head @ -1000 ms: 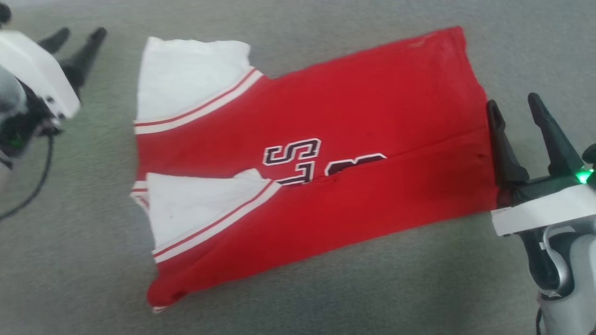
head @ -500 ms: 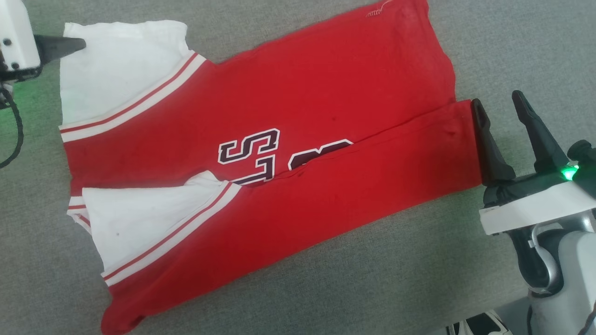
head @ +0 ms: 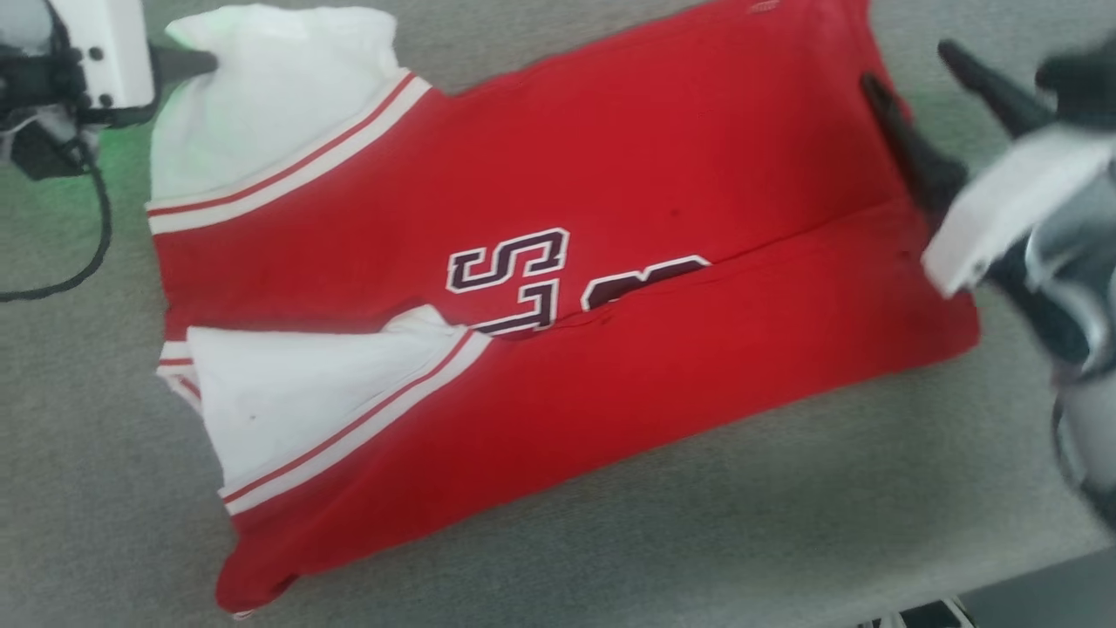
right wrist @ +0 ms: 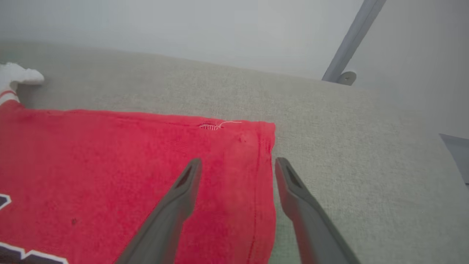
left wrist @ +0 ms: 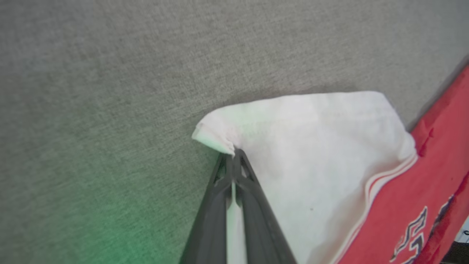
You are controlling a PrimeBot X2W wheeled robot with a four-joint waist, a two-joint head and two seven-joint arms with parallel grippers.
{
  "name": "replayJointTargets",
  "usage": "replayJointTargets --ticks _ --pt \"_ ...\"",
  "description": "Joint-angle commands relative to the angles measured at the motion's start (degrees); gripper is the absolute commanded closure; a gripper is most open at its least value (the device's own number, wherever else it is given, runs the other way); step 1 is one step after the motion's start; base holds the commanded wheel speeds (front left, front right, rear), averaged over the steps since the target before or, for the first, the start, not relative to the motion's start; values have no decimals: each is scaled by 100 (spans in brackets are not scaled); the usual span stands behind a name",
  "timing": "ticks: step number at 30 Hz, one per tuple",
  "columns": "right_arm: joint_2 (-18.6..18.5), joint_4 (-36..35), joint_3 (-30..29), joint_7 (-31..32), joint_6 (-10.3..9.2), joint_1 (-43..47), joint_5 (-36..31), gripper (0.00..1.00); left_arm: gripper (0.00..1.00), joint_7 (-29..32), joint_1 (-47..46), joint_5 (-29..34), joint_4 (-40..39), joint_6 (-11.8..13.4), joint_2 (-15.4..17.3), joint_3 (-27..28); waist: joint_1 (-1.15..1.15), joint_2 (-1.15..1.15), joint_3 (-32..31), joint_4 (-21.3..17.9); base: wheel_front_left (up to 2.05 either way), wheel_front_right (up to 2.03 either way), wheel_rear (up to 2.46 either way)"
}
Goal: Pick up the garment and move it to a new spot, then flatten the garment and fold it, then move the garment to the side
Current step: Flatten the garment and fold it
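Left pincer [left wrist: 233,153] has closed, pinching the one garment [head: 654,157]; right pincer [right wrist: 238,161] spread.

Worktop [head: 610,541]: was covered in grey woven fabric. Wall [right wrist: 183,29]: pale, plain, stood behind its far edge. Bar [right wrist: 353,36]: grey, slanted, met a round fitting [right wrist: 346,77]. Green glow [left wrist: 121,238] tinted one patch.

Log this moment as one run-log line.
garment: flat on grey surface | left gripper: shut on sleeve corner | right gripper: open over hem
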Motion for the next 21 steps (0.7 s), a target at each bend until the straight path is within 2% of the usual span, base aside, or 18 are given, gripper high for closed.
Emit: replayJointTargets --ticks 1,9,14,17,18,20,21 --pt "-140 198 123 344 -1 -367 112 0 100 -6 74 -15 -46 -20 -129 -88 0 0 114 147 0 0 0" --pt "-544 1690 375 2291 -2 -1907 827 0 100 -103 -75 -12 -494 -20 -280 -258 0 0 347 546 0 0 0" --pt "-534 2402 478 2893 -1 -2402 999 0 100 -172 -82 -47 -701 -16 -301 -360 0 0 469 683 0 0 0" --pt "-484 2608 665 3009 0 -2500 1036 0 100 -242 -79 -95 -788 -15 -313 -408 0 0 512 724 0 0 0" --pt "-471 2648 678 2950 1 -2539 1078 54 100 -274 -74 -102 -819 -15 -329 -421 0 0 518 741 0 0 0" --pt "-479 2695 719 2821 0 -2572 1130 100 100 -399 -40 -140 -890 -15 -362 -430 0 0 498 781 0 0 0" --pt "-507 2712 758 2753 0 -2586 1140 100 100 -468 -27 -151 -930 -15 -366 -433 0 0 470 802 0 0 0"
